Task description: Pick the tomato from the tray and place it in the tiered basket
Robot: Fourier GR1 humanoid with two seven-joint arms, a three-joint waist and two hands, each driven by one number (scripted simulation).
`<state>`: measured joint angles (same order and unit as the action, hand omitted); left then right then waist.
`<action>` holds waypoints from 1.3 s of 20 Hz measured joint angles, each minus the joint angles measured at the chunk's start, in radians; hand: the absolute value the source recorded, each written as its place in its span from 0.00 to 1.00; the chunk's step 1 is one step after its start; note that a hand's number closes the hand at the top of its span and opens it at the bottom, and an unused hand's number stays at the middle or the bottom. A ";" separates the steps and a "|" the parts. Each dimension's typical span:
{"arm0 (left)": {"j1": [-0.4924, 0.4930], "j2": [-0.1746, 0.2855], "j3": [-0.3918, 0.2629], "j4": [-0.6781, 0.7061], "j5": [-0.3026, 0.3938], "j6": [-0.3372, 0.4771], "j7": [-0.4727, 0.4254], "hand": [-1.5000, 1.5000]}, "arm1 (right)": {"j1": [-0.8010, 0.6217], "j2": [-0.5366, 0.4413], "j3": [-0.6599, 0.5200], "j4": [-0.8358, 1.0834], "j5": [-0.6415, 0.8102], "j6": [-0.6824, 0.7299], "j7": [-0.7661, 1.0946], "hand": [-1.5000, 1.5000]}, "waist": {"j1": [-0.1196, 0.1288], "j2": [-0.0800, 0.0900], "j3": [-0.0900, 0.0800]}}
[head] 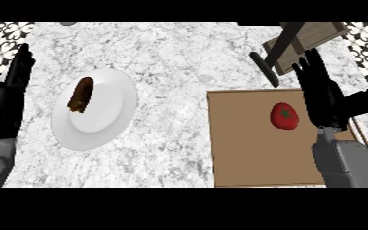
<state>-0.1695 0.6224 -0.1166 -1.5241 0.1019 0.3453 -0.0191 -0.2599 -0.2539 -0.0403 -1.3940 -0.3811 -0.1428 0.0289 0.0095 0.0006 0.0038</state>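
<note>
A red tomato [285,116] with a green stem lies on a flat brown tray [251,146] at the right of the marble counter. My right hand [320,95] hovers just right of the tomato, fingers straight and open, not touching it. The tiered basket [302,43], a wooden shelf on dark legs, stands at the far right behind the tray. At the left edge of the view my left hand [14,90] rests open, fingers up.
A white plate [108,119] with a brown pastry [82,95] on it sits at the left of the counter. Bare marble lies between the plate and the tray.
</note>
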 measured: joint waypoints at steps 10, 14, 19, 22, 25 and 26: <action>0.185 -0.179 -0.059 0.077 0.087 0.022 0.068 0.50 | 0.088 -0.193 -0.226 -0.064 0.300 -0.442 0.005 0.00 | -0.097 -0.009 -0.016; 0.229 -0.249 -0.098 0.095 0.099 0.026 0.059 0.50 | 0.168 -0.098 -0.274 -0.194 0.375 -0.670 -0.019 0.00 | -0.085 -0.013 -0.011; 0.232 -0.308 -0.137 0.114 0.079 0.043 0.047 0.50 | 0.340 -0.037 -0.151 -0.444 0.552 -0.777 0.129 0.00 | -0.059 -0.010 -0.011; 0.233 -0.317 -0.145 0.113 0.072 0.043 0.034 0.50 | 0.439 -0.047 -0.074 -0.495 0.631 -0.734 0.262 0.00 | -0.047 -0.006 -0.013; 0.233 -0.321 -0.155 0.110 0.061 0.042 0.025 0.50 | 0.522 -0.086 -0.007 -0.528 0.704 -0.657 0.397 0.00 | -0.035 -0.002 -0.015; 0.233 -0.320 -0.156 0.107 0.061 0.040 0.024 0.50 | 0.542 -0.103 0.010 -0.539 0.733 -0.631 0.445 0.00 | -0.029 0.000 -0.016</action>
<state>0.0632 0.3022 -0.2721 -1.4172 0.1631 0.3851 0.0045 0.2821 -0.3569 -0.0304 -1.9331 0.3523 -0.7741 0.4739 -0.0193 0.0007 -0.0119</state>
